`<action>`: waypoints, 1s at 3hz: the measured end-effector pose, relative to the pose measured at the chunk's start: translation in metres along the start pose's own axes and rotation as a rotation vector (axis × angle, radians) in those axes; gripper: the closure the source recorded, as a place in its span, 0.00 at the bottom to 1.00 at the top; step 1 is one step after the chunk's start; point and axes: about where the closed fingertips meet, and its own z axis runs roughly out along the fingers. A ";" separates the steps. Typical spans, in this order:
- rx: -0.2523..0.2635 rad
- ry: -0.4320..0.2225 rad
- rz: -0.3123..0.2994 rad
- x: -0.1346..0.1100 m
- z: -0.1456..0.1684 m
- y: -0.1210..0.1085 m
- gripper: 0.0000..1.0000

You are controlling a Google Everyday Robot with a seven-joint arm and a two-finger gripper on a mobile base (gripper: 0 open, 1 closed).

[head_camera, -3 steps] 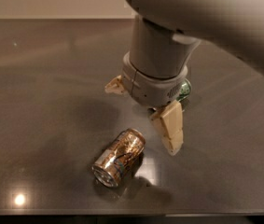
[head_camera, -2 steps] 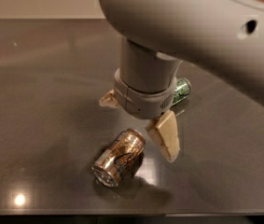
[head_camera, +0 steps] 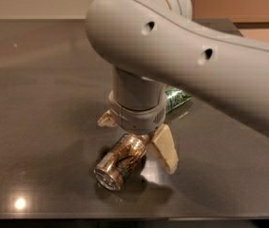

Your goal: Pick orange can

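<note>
The gripper (head_camera: pixel 136 142) is positioned over the far end of the orange can (head_camera: pixel 117 163), with its fingers spread apart. The can is lying on its side on the table (head_camera: pixel 39 80), near centre. Before closing, the fingers should be lowered squarely across the body. The long axis runs near-left to far-right, with one silver end facing near-left.

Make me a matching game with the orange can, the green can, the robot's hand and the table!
Things:
1. orange can
2. green can
3. hand
4. table

Clues:
A. dark and shiny, under everything
B. lying on its side, silver end facing the camera
C. mostly hidden behind the arm
D. open, low over the orange can's far end

Pairs: 1-B, 2-C, 3-D, 4-A
</note>
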 end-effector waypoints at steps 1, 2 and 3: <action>-0.028 -0.004 -0.010 0.000 0.012 -0.001 0.19; -0.043 -0.010 -0.007 0.001 0.013 -0.001 0.42; -0.046 -0.020 -0.005 -0.001 0.007 -0.002 0.64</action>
